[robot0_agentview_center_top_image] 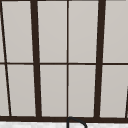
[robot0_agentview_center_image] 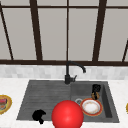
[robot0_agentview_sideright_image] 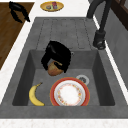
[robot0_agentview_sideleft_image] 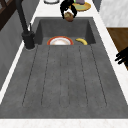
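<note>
Brown and rounded, a small muffin-like pastry (robot0_agentview_sideright_image: 54,69) is hanging in the curled fingers of the right hand (robot0_agentview_sideright_image: 57,55), which is hovering over the basin of the sink (robot0_agentview_sideright_image: 75,25), above its floor and near the far wall in the front view (robot0_agentview_center_image: 96,89). Judging by this, the lift looks done and the setting-down is not: the pastry is sitting apart from the orange-rimmed plate (robot0_agentview_sideright_image: 69,94) below it, and the plate's white middle is lying bare. A banana (robot0_agentview_sideright_image: 35,95) is resting on the basin floor just beside the plate, and the drain (robot0_agentview_sideright_image: 82,79) is showing at the plate's far edge. The left hand (robot0_agentview_center_image: 39,116) is idling with loosely bent fingers, gripping nothing, at the front edge of the ribbed drainboard. Room is looking tight: the basin walls are closing in on all sides, the black faucet (robot0_agentview_center_image: 71,71) is arching over the back rim, and a big red ball (robot0_agentview_center_image: 67,115) is covering the front edge in the front view. A second plate (robot0_agentview_center_image: 4,103) with food is waiting on the counter, well apart at the left.
</note>
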Controlling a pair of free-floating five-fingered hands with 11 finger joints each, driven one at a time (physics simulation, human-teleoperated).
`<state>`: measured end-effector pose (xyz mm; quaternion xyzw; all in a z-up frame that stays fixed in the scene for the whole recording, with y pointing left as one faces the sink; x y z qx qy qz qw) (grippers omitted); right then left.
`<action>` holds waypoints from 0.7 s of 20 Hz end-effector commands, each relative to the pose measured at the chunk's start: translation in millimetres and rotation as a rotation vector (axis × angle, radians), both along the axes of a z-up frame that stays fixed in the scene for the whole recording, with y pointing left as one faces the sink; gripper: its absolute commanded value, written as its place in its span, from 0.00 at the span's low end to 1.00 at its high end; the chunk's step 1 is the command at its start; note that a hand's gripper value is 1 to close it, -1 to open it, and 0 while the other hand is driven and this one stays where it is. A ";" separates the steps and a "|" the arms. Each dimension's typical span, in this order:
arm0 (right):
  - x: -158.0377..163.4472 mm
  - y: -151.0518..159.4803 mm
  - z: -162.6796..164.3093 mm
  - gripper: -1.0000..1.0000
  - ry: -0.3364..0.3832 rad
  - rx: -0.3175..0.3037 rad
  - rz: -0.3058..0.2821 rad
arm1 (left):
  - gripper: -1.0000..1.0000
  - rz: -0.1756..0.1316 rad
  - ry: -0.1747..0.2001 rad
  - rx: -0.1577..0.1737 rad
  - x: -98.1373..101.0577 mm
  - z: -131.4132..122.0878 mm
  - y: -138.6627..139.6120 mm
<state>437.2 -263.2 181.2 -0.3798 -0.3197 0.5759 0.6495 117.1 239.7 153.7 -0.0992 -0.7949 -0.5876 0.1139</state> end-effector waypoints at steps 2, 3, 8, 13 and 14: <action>0.3 35.6 -18.9 1.00 -0.036 0.064 0.000 | 0.50 0.000 0.000 0.000 0.0 0.0 0.0; -0.9 42.4 -25.2 1.00 -0.045 0.071 0.000 | 0.50 0.000 0.000 0.000 0.0 0.0 0.0; -22.3 43.2 -69.4 1.00 -0.088 0.042 -0.056 | 0.50 0.000 0.000 0.000 0.0 0.0 0.0; -17.2 21.9 -110.6 1.00 -0.142 0.117 -0.056 | 0.50 0.000 0.000 0.000 0.0 0.0 0.0; -16.9 18.1 -119.1 1.00 -0.146 0.124 -0.049 | 0.50 0.000 0.000 0.000 0.0 0.0 0.0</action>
